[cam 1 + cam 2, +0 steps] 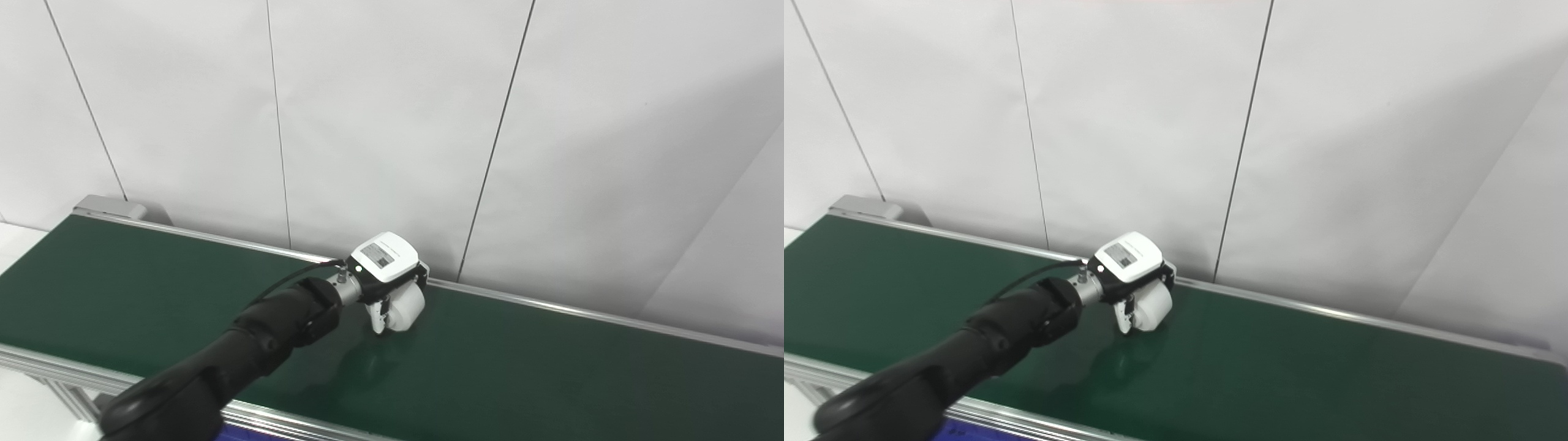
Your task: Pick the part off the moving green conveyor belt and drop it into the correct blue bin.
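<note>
Beneath the hand and running off to both sides of it: the green conveyor belt [551, 367], a long dark surface with metal rails, backed by a pale panelled wall beyond the hand. No bin fully visible — only a sliver of blue [961, 432] at the bottom edge, nearer than the hand and below the near rail.

Reaching in from the lower left: the left arm in its dark sleeve, ending in the left hand [387, 288], white back turned up, set low over the far half of the belt.

Directly under that hand, touching it: a white rounded part [407, 310], looking like a short roll or cylinder, its long axis hard to judge, resting on or just above the belt. Fingers curled down around it — apparently closed on the part, though the contact side stays hidden.

Right hand nowhere in view, so left hand plainly the nearer.

Coming move, by judgement: lift straight up off the belt, then back toward the blue sliver.
</note>
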